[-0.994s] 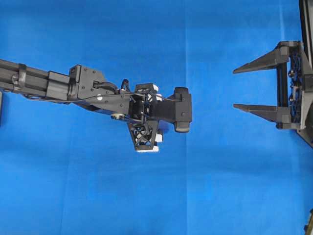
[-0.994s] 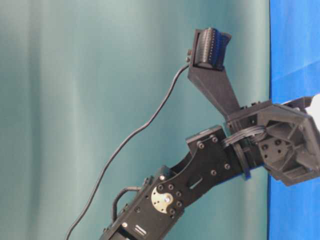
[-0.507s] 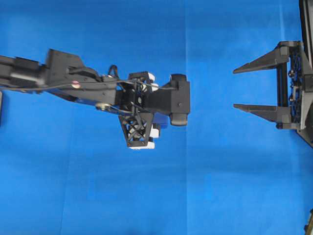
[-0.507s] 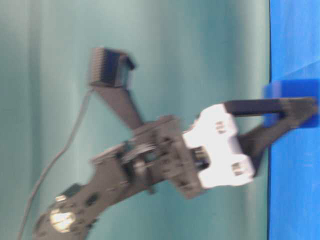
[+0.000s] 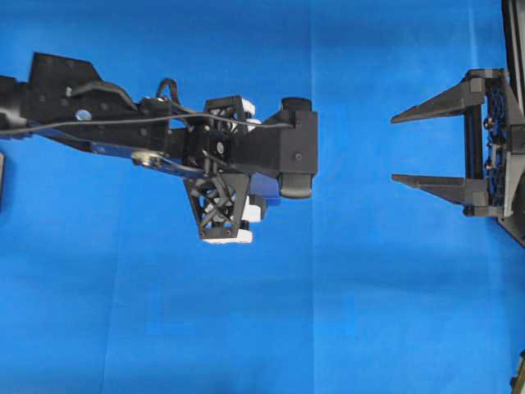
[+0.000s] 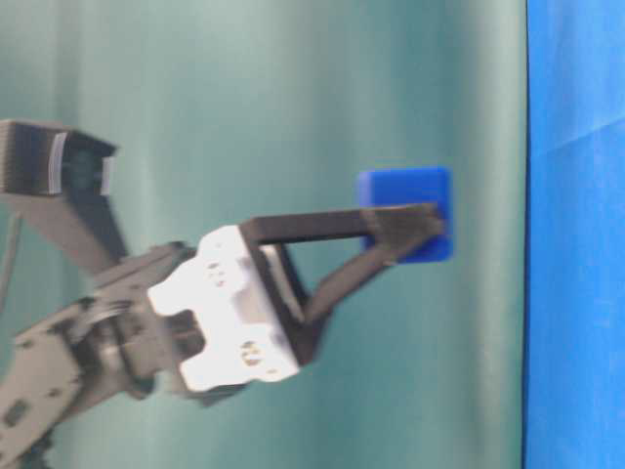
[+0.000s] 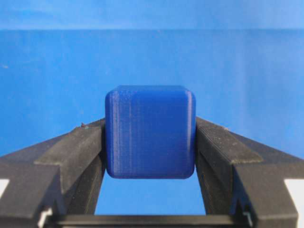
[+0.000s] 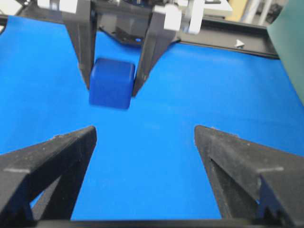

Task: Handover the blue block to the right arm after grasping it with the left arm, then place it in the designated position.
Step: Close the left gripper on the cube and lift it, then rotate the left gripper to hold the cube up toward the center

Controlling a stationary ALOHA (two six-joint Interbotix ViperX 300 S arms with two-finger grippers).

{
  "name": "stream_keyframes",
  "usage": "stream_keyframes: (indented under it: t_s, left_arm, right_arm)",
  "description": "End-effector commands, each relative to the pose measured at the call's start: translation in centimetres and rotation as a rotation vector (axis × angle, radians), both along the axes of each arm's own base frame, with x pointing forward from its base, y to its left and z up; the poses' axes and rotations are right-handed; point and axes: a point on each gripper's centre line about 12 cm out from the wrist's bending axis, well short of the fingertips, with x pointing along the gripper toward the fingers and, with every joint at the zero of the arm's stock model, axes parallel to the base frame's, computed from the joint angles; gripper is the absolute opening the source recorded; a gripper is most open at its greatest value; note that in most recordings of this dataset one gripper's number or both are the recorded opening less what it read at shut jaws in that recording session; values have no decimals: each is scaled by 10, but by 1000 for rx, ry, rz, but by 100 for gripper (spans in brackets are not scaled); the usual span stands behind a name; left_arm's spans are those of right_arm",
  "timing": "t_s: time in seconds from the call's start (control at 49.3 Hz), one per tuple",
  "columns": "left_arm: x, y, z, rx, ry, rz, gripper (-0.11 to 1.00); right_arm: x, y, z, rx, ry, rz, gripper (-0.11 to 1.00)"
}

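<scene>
So the small dark-blue cube with rounded edges [image 7: 150,132] sits pinched between the two black pointed fingers [image 7: 78,152] of the left gripper with white plastic brackets [image 6: 415,227]. In the table-level view it hangs clear of the bright blue cloth [image 6: 576,293], against the teal backdrop [image 6: 244,98]. From overhead, the left arm [image 5: 107,123] stretches in from the left edge to mid-frame and hides part of the cube. The right gripper with its black lattice frame [image 5: 394,148] sits at the right edge, jaws spread wide, nothing in them, well apart from the cube.
</scene>
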Motion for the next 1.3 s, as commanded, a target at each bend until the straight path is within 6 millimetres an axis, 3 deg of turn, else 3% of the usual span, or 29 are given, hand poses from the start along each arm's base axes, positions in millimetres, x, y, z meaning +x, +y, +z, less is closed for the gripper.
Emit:
stream_keyframes:
  t_s: [0.0, 0.142, 1.277]
  left_arm:
    - [-4, -1, 39, 0, -84, -6, 48]
    - [-7, 0, 51, 5, -99, -7, 48]
    - [-8, 0, 50, 5, -89, -6, 48]
  right_arm:
    - [3, -1, 8, 6, -26, -3, 97]
    - [3, -1, 8, 6, -25, -3, 97]
    - [4, 0, 8, 6, -23, -2, 97]
